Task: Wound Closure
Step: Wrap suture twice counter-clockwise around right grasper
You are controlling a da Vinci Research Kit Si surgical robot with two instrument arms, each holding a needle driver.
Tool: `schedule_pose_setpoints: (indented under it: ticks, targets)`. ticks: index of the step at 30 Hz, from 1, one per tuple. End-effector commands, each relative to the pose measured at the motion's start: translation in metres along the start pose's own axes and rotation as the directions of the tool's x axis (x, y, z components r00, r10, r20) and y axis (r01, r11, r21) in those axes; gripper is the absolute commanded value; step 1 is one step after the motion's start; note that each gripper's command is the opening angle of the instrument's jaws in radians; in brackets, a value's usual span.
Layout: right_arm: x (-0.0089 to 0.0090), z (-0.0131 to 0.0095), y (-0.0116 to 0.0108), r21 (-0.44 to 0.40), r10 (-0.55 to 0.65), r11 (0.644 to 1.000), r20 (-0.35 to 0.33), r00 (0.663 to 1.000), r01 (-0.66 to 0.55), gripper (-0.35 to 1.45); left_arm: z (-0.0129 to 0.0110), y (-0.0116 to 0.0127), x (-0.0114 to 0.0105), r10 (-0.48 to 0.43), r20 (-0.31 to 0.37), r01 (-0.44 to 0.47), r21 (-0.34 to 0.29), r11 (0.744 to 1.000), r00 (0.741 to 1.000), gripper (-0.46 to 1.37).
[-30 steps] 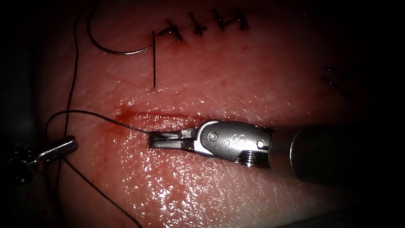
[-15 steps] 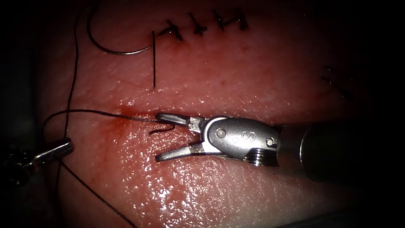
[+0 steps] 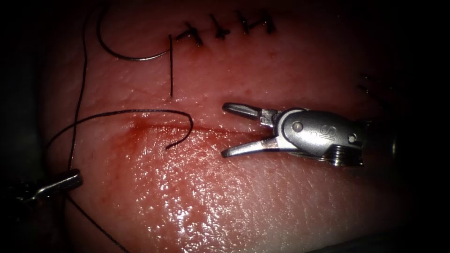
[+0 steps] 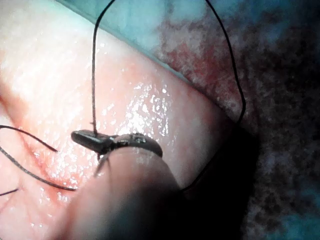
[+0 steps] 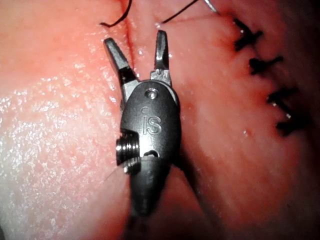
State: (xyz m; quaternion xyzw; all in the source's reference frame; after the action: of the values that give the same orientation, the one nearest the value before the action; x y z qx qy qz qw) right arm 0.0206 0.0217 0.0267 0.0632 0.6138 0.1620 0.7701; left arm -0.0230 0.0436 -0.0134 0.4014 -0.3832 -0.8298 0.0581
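Observation:
My right tool [image 3: 225, 130] hovers over the horizontal cut [image 3: 206, 131] in the tissue [image 3: 211, 201], jaws open and holding nothing; the right wrist view shows the same spread jaws [image 5: 134, 39]. A free thread end [image 3: 187, 122] curls loose at the left end of the cut, apart from the jaws. At the far left my left tool [image 3: 72, 178] is shut on the thread [image 4: 93, 75], as its wrist view [image 4: 87, 137] confirms. The curved needle [image 3: 126, 57] lies on the tissue at the upper left, held by neither tool and not in the tissue.
Several dark finished stitches [image 3: 220, 29] run along the top, also in the right wrist view [image 5: 265, 65]. A straight thread piece lies just left of the leftmost one. Red fluid [image 3: 140, 127] stains the left end of the cut. The tissue is wet and shiny below it.
The right tool, shut on the thread end a second ago, opened, let it go and drew back right and slightly up. The freed end curled. The left tool sank a little.

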Motion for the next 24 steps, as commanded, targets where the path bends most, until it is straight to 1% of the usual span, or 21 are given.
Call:
schedule_pose_setpoints:
  ticks: [1,5,8,11,16,17,21,24]
  targets:
    - [0.0,0.0002,0.0009,0.011,-0.009,1.0,0.001,1.0,0.009,-0.35,0.0003,0.0001,0.0004,0.005,-0.009,-0.006,-0.01,1.0,1.0,-0.35]
    - [-0.0003,0.0013,0.0033,0.039,-0.009,0.999,-0.014,1.0,0.01,-0.35,0.001,0.0001,0.0018,0.016,-0.023,-0.016,-0.006,1.0,1.0,-0.35]
    - [-0.0009,0.0022,0.0044,0.056,-0.015,0.998,-0.03,0.999,0.016,-0.35,0.0015,0.0001,0.0026,0.056,-0.01,-0.056,-0.01,0.998,0.998,-0.35]
    - [-0.0016,0.0035,0.0053,0.063,-0.022,0.998,-0.043,0.999,0.025,-0.35,0.002,-0.0001,0.0031,0.071,-0.003,-0.071,-0.025,0.997,0.997,-0.35]
    - [-0.0029,0.0056,0.0055,0.062,-0.037,0.997,-0.061,0.997,0.041,-0.35,0.0021,-0.0011,0.0037,0.089,-0.012,-0.089,-0.036,0.995,0.996,-0.35]
    - [-0.0033,0.0063,0.0053,0.072,-0.043,0.996,-0.062,0.997,0.047,-0.35,0.0021,-0.0016,0.0038,0.089,-0.014,-0.089,-0.028,0.996,0.996,-0.35]
    - [-0.004,0.0079,0.0051,0.087,-0.052,0.995,-0.068,0.996,0.058,-0.35,0.0021,-0.0027,0.004,0.088,-0.019,-0.088,-0.013,0.996,0.996,-0.35]
    - [-0.0045,0.0097,0.0048,0.11,-0.059,0.992,-0.076,0.995,0.068,-0.35,0.0023,-0.0036,0.0042,0.095,-0.025,-0.096,-0.016,0.995,0.995,-0.35]
